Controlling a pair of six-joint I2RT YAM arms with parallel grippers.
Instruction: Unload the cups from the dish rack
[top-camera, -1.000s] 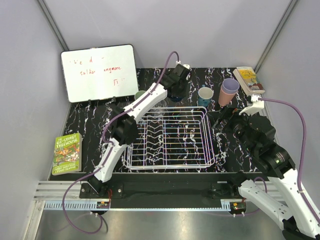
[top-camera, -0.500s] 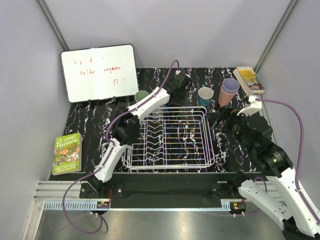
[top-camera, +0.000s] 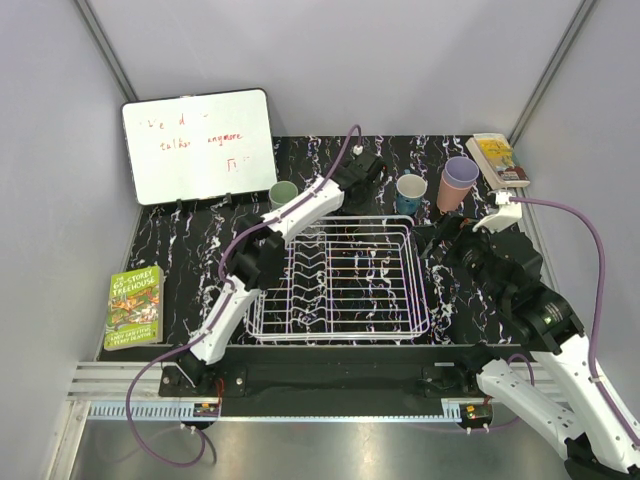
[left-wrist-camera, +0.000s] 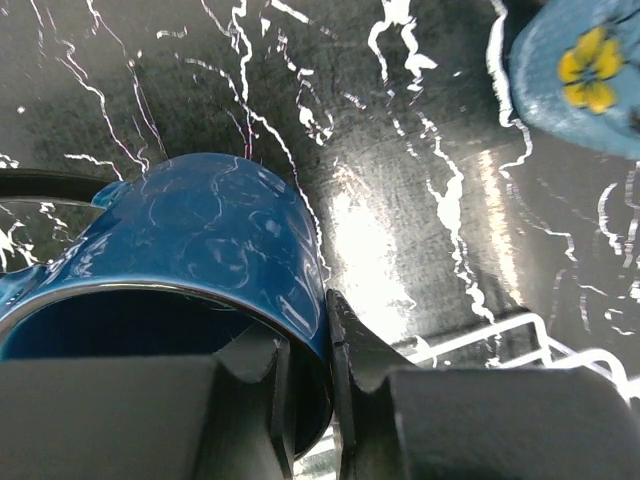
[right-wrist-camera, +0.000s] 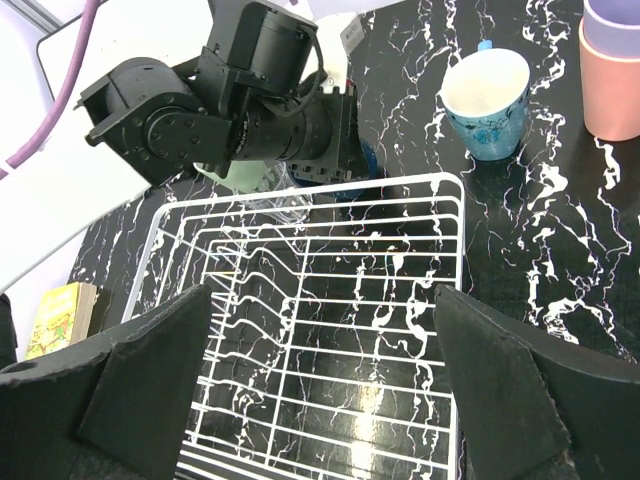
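My left gripper (left-wrist-camera: 308, 372) is shut on the rim of the dark blue cup (left-wrist-camera: 200, 250), one finger inside and one outside, just behind the white wire dish rack (top-camera: 340, 278). In the top view the left gripper (top-camera: 355, 188) hides that cup. A clear glass (right-wrist-camera: 290, 208) sits in the rack's far left part. The pale green cup (top-camera: 283, 192), the teal cup (top-camera: 410, 192) and the salmon pink cup (top-camera: 452, 195) with the lavender cup (top-camera: 462, 172) nested in it stand on the table behind the rack. My right gripper (right-wrist-camera: 320, 380) is open and empty above the rack's right side.
A whiteboard (top-camera: 200, 145) leans at the back left. One book (top-camera: 135, 305) lies at the left edge of the table and another (top-camera: 497, 158) at the back right corner. Grey walls close in the table on three sides.
The left arm has carried the dark blue cup down behind the rack's far edge. The right arm has barely shifted.
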